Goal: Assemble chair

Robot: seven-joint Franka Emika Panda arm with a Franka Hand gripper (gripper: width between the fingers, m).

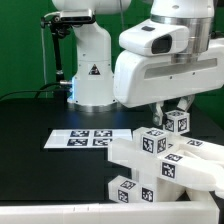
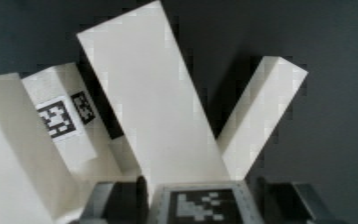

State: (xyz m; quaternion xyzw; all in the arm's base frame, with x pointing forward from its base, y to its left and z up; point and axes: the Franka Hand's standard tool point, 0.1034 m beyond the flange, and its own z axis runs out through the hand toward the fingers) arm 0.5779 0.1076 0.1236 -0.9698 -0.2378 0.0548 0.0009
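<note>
Nearest me in the exterior view, I see white chair parts [image 1: 150, 165] heaped on the black table [image 1: 30, 120]. Above them my gripper [image 1: 172, 112] clamps a tagged cube-ended post [image 1: 178, 122]. Farther back lies the marker board [image 1: 85, 138].

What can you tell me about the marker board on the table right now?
The marker board is a thin, flat white sheet lying flat on the dark table. It carries several black-and-white square tags printed in two rows. In the exterior view it sits in front of the robot's white base and to the exterior view's left of the cluster of white chair pieces. Its near right corner is hidden behind those pieces, so I cannot tell whether they touch it. Nothing rests on its visible part.
</note>
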